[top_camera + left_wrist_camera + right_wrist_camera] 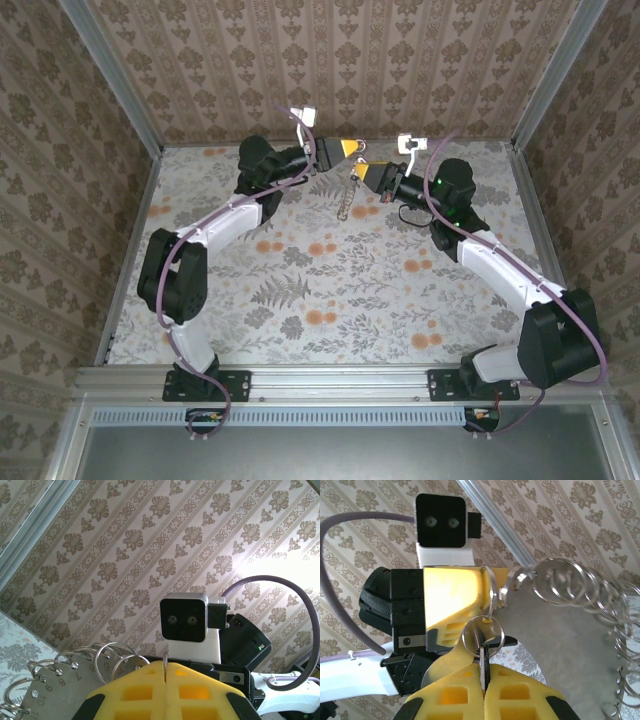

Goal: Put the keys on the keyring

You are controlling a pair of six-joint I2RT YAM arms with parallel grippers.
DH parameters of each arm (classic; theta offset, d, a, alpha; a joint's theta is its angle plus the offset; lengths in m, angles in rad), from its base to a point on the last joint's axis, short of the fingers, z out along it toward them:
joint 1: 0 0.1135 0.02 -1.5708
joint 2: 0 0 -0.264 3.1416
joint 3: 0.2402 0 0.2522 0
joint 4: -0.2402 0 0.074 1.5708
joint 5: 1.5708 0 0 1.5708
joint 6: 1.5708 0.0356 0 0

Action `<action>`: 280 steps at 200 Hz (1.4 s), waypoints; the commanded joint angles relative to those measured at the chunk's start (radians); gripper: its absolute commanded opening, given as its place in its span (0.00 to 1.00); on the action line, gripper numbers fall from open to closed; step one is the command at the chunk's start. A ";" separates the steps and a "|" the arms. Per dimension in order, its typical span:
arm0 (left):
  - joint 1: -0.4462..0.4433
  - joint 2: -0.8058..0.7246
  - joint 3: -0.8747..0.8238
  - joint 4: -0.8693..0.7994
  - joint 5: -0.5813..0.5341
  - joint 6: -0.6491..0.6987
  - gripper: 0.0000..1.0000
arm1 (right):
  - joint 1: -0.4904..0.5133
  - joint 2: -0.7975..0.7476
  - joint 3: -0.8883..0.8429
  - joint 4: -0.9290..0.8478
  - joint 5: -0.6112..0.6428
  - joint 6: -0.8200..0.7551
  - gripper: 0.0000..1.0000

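Left gripper (347, 149): I see it raised over the far middle of the table (300, 290). Its yellow fingers are pressed together on a wire loop at the rim of the keyring (346, 198). In its own wrist view (165, 675) a thin metal edge stands up out of the seam between the fingers.

Right gripper (370, 172): it sits just right of the left one and a little nearer, with the tips almost meeting. On my right wrist view (483, 685) the jaws are pinched tight on the key (482, 662).

Key: a small dark shank stands upright out of the seam of the right fingers. Its top end sits inside a small ring (482, 632).

Small ring: it lies right against the tip of the left gripper (487, 597). I cannot tell whether it is already threaded onto the loop held there.

Keyring: from above it hangs from the left gripper edge-on, a thin strip running toward the near side. In the left wrist view it is a grey plate (60, 680) with numbered holes. In the right wrist view a row of wire loops (570, 577) curves along its rim, away to the right.

Arms: both reach from their bases at the near edge, the left arm from the left and the right arm from the right.

Camera block (184, 621): the right wrist's camera faces me just beyond the left fingertips.
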 commanded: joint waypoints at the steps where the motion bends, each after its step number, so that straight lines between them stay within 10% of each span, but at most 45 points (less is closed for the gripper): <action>1: 0.006 -0.054 -0.002 0.092 -0.058 0.044 0.00 | 0.006 0.001 0.000 -0.029 -0.005 -0.009 0.00; 280: 0.011 -0.139 -0.019 -0.302 -0.018 0.413 0.00 | -0.065 0.077 0.294 -0.485 -0.115 -0.234 0.00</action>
